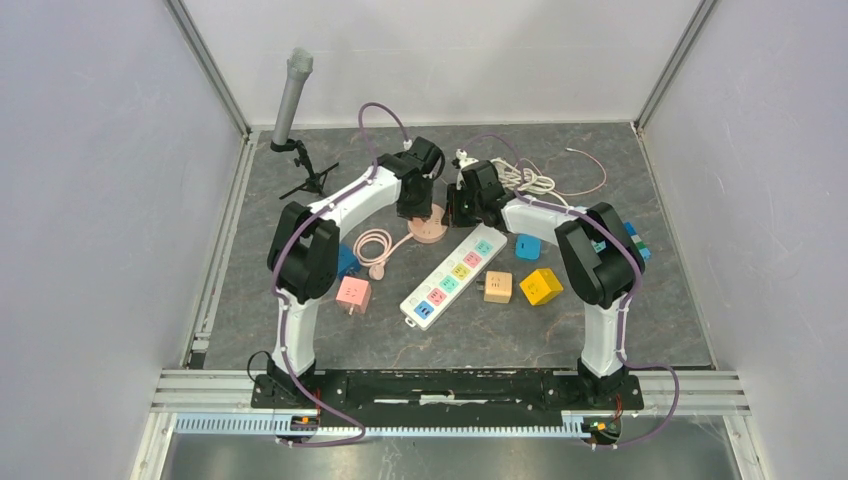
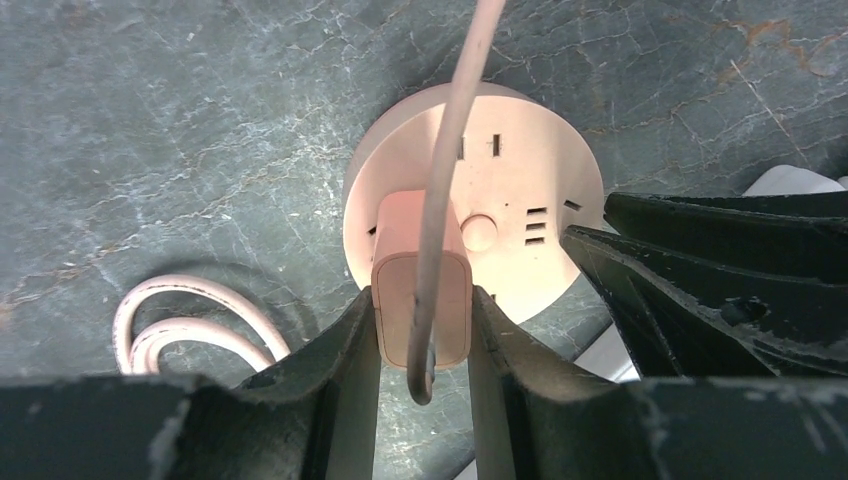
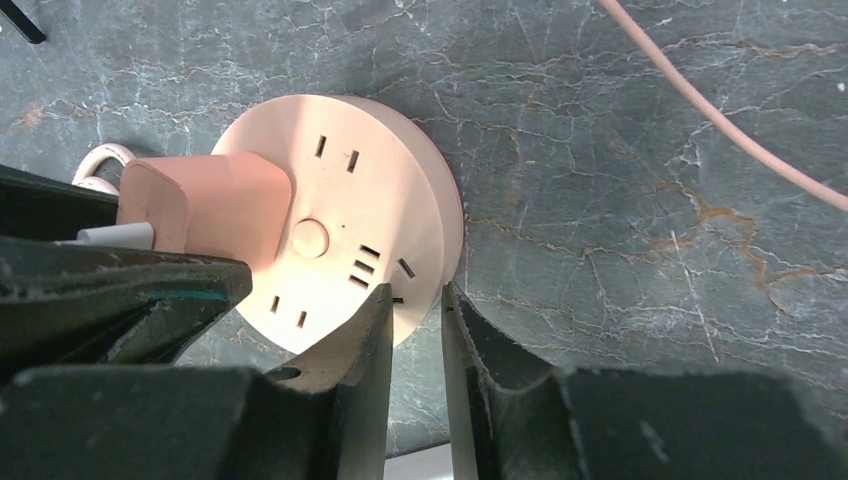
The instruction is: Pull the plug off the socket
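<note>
One round pink socket (image 1: 428,231) sits centre-far on the counter (image 1: 639,333). One pink plug (image 2: 400,230) is seated in it, clamped between the left hand (image 2: 421,305) fingers. Right hand (image 3: 416,292) is narrow, pinching the socket's rim. To the right lies one white power strip (image 1: 452,278). Nearer are one pink cube adapter (image 1: 353,292), one tan cube adapter (image 1: 497,287) and one yellow cube adapter (image 1: 540,286).

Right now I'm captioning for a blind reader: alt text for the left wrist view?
The left gripper clamps a pink plug seated in a round pink socket on a dark table, its cable arching toward the camera. The right gripper grips the socket's right rim; a coiled pink cord lies lower left.
</note>
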Motion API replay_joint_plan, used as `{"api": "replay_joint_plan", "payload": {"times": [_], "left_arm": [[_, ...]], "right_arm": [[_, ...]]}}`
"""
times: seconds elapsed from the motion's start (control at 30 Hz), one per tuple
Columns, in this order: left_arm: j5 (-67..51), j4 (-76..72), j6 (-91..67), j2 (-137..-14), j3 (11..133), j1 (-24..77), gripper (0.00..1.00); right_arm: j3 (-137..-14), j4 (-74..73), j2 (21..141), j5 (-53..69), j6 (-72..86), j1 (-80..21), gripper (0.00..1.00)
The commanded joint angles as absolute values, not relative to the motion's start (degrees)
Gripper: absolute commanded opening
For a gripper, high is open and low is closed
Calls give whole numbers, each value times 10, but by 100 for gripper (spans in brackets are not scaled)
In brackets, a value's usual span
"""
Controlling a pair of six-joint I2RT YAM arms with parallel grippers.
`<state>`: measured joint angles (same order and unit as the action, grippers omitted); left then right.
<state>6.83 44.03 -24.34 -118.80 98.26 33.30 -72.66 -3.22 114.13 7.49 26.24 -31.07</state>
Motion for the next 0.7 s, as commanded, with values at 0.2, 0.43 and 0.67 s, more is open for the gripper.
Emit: {"api": "replay_joint_plan", "payload": {"times": [0.2, 0.43, 0.67], "left_arm": [[70, 476, -215, -1232, 1105, 402, 10], [-103, 465, -140, -1206, 1115, 386, 10], [-135, 460, -141, -1195, 1096, 359, 9]], "right_arm": [[-742, -128, 1212, 8, 229, -329, 29], [-741, -129, 1212, 16, 218, -319, 33], [-740, -108, 1205, 43, 206, -308, 37]]}}
